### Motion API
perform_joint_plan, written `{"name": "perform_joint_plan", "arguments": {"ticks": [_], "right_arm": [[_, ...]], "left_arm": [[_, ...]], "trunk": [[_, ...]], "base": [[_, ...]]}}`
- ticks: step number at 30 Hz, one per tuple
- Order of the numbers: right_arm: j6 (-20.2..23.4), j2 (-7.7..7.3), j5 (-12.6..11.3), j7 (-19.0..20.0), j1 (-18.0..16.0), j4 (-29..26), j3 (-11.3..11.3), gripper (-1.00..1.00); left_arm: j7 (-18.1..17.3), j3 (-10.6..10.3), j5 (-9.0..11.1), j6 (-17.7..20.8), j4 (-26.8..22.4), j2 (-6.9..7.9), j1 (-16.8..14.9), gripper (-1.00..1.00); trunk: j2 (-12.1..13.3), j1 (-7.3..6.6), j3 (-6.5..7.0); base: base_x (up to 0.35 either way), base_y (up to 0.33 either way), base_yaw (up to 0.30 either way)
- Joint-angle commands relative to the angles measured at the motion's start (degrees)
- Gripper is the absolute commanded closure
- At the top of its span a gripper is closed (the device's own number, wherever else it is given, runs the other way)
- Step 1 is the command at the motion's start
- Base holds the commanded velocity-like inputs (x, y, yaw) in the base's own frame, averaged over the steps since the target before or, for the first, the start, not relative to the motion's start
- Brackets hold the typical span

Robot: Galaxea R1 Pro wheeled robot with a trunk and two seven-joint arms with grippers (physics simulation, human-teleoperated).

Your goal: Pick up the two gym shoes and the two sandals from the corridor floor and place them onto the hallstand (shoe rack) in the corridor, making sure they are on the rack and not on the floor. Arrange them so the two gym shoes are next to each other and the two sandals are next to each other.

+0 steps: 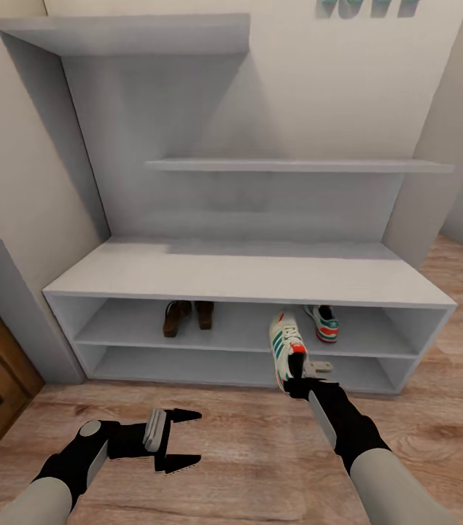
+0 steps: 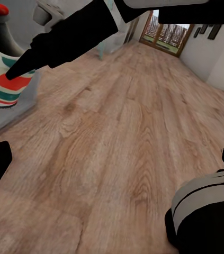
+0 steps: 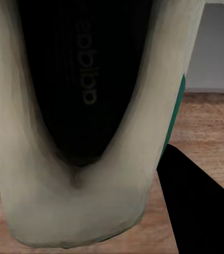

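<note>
— At the hallstand (image 1: pixel 246 281) upper shelf's front edge, what's hidden?
— Right gripper (image 1: pixel 298 380) grips a cream, green-striped gym shoe (image 1: pixel 286 348), heel covered. Sandals (image 1: pixel 186 316) shadowed. Left gripper (image 1: pixel 184 437) gapes wide

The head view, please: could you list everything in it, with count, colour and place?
hallstand: one, pale grey-white, against the wall, with two open shelf levels and two upper shelves.
sandals: two, brown, side by side on the upper open shelf, left part.
gym shoe on the shelf: one, cream-white with green and red, right part of that shelf.
held gym shoe: one, same colours, in front of the shelf.
corridor floor: one, light brown wood planks.
left tool: black, open, above the floor.
right tool: black, shut on the held gym shoe.
</note>
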Motion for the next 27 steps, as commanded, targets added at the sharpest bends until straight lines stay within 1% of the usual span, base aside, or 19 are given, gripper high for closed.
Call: {"name": "perform_joint_plan", "arguments": {"ticks": [1, 5, 14, 23, 27], "right_arm": [[0.24, -0.03, -0.48, -0.52, -0.02, -0.08, 0.19, 1.00], [0.22, -0.03, -0.48, -0.52, -0.02, -0.08, 0.17, 1.00], [0.22, -0.03, -0.49, -0.52, -0.02, -0.10, 0.16, 1.00], [0.22, -0.03, -0.49, -0.52, -0.02, -0.16, 0.16, 1.00], [0.22, -0.03, -0.49, -0.52, -0.02, -0.22, 0.16, 1.00]], "left_arm": [[-0.15, 0.06, 0.13, -0.43, 0.02, 0.00, -0.03, -1.00], [-0.19, 0.06, 0.15, -0.43, 0.02, 0.00, -0.04, -1.00], [-0.14, 0.06, 0.21, -0.43, 0.02, -0.03, -0.03, -1.00], [-0.18, 0.06, 0.22, -0.43, 0.07, 0.00, -0.03, -1.00], [-0.12, 0.06, 0.16, -0.43, 1.21, -0.01, -0.03, -1.00]], "trunk": [[-0.02, 0.01, -0.05], [-0.02, 0.01, -0.05], [-0.02, 0.01, -0.05], [-0.02, 0.01, -0.05], [-0.02, 0.01, -0.05]], "base": [[0.241, -0.108, 0.000], [0.181, -0.102, 0.000], [0.032, -0.020, 0.000], [0.160, -0.119, 0.000], [0.039, -0.019, 0.000]]}}
